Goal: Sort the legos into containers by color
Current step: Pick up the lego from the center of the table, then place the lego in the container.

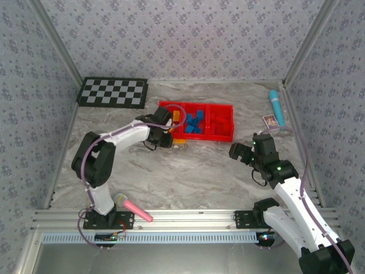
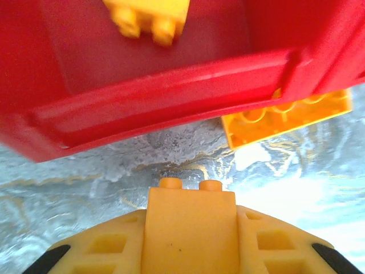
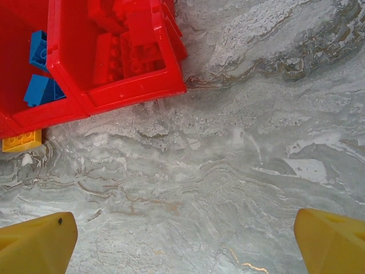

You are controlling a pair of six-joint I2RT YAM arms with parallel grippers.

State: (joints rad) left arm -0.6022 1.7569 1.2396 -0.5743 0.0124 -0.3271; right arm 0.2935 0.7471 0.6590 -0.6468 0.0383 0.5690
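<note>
The sorting is judged to be nearly finished. The red tray (image 1: 217,138) is set toward the far edge of the tabletop (image 1: 188,177), about midway between its left and right edges. Its three compartments are already given over to one colour each.

- **Left compartment** (image 1: 173,127): an orange-yellow brick (image 2: 151,17) is seen inside.
- **Middle compartment** (image 1: 197,133): several blue bricks (image 1: 194,123) are heaped.
- **Right compartment** (image 1: 221,132): red bricks (image 3: 125,51) are packed together; they are hard to count against the red walls.

Two orange-yellow pieces are judged to be left, both outside the tray.

- **Held brick** (image 2: 191,222): it is pinched between the fingers of the left gripper (image 1: 164,137), which is placed just beside the tray's near left corner, low over the tabletop. Whether this brick is lifted clear of the surface cannot be told.
- **Loose brick** (image 3: 21,140): it lies on the tabletop touching the tray's near wall, close to the divider between the left and middle compartments.

Both are expected to belong in the left compartment, so one carry over the near wall and one further pick are judged to be outstanding.

The right gripper (image 3: 185,231) is spread wide with nothing between its fingers. It is held over bare tabletop in the right half, nearer the near edge than the tray and apart from it.
</note>
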